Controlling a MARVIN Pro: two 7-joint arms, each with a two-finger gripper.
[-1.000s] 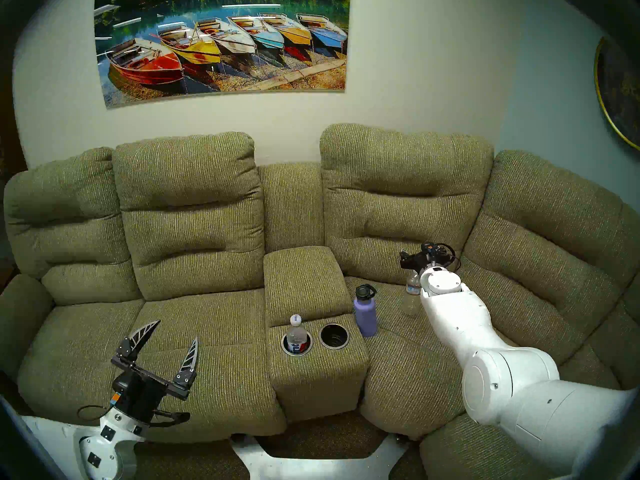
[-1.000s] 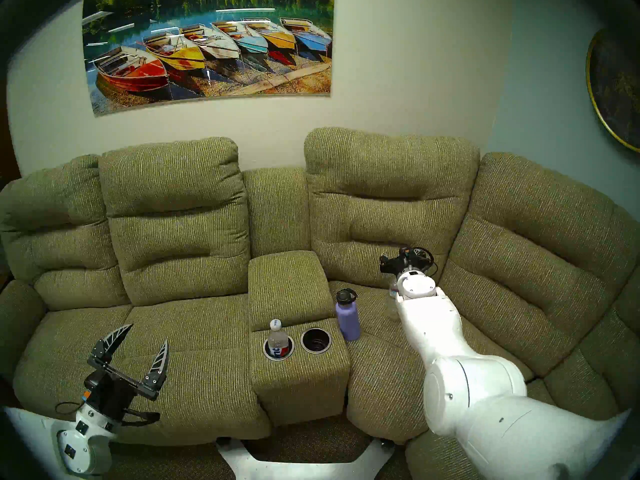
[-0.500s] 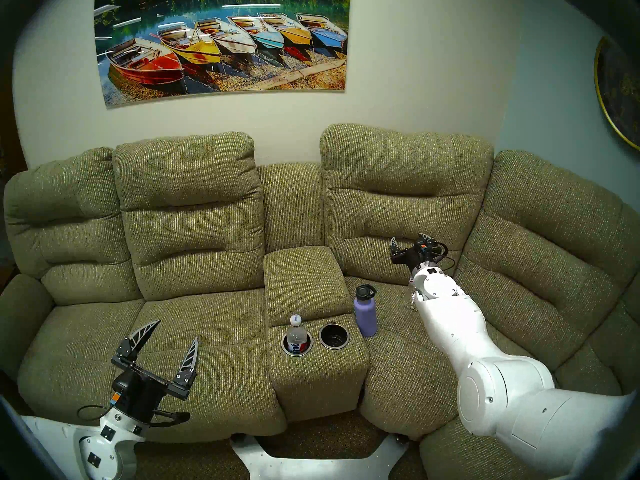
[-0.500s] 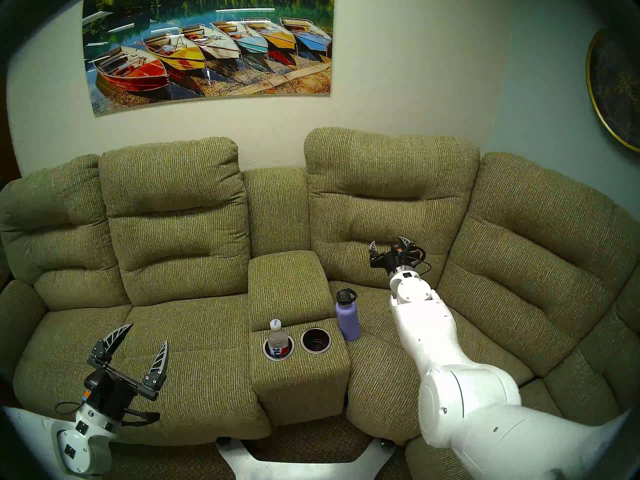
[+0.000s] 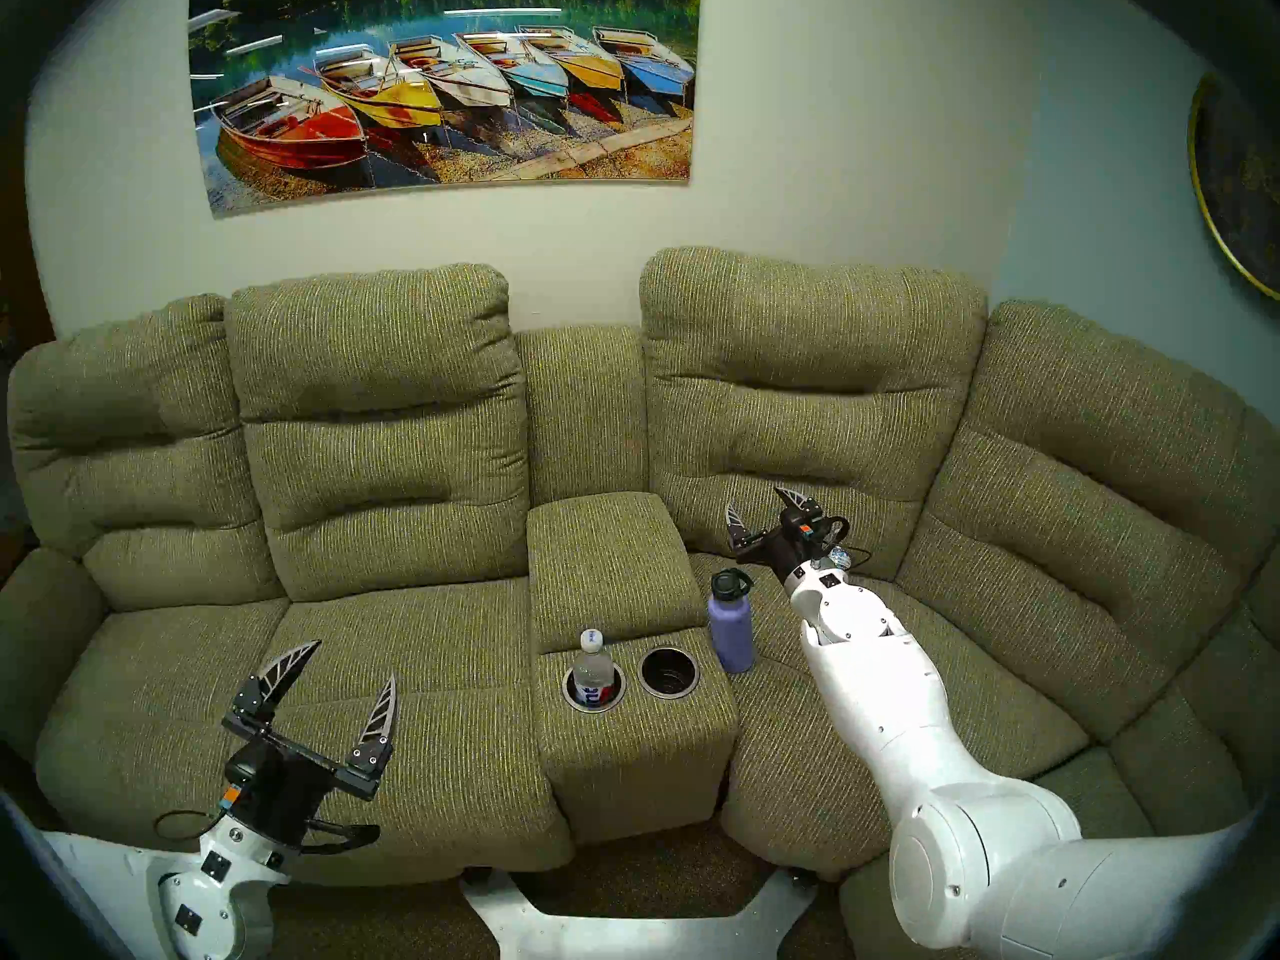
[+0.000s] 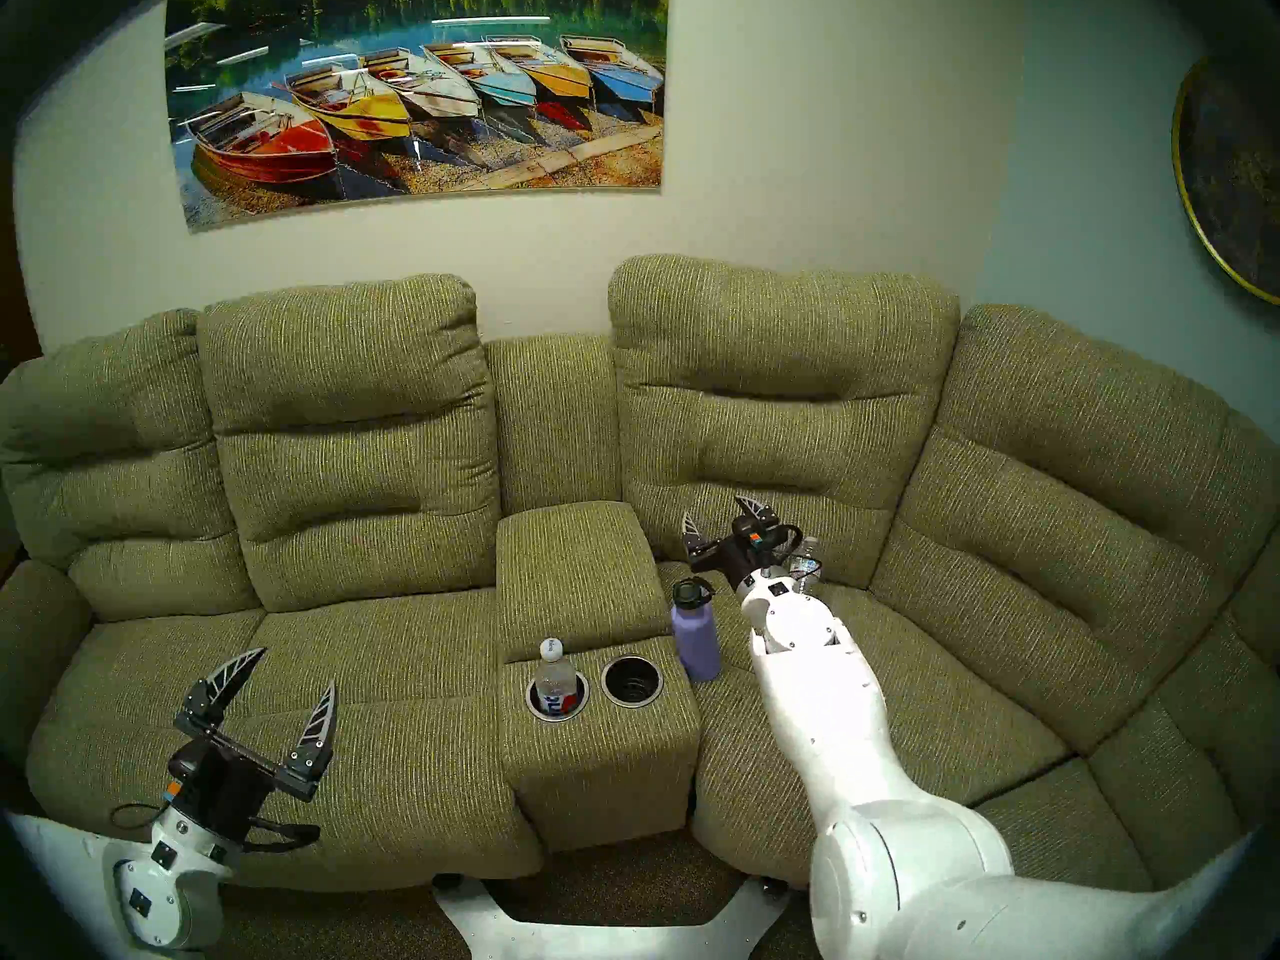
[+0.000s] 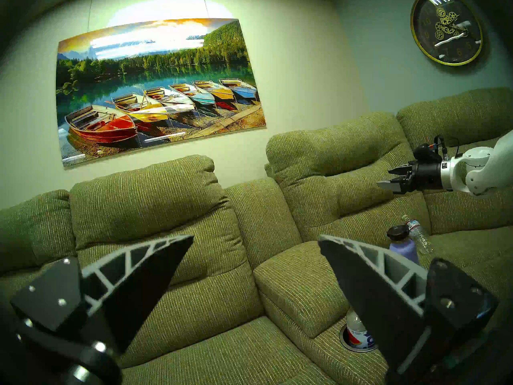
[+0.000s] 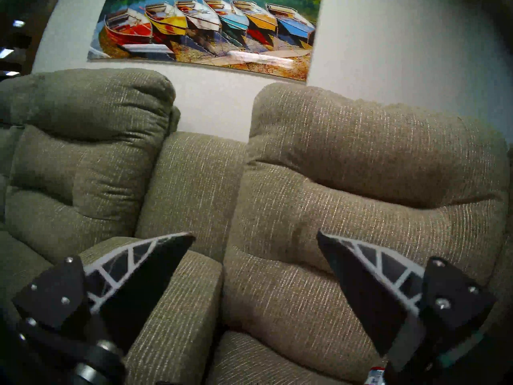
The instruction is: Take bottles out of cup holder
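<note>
The left gripper [image 5: 339,688] hangs idle, jaws wide, nearest the capped bottle [image 5: 593,668] still in the cup holder [image 5: 612,704]. Farther off, the right gripper [image 5: 765,508], jaws wide and empty, has swung off the second bottle [image 7: 417,234], now behind it on the sofa [image 5: 415,661]: one remains.

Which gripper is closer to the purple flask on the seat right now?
Right. The right gripper hovers open just behind the purple flask, while the left gripper is open over the seat across the cup holder.
</note>
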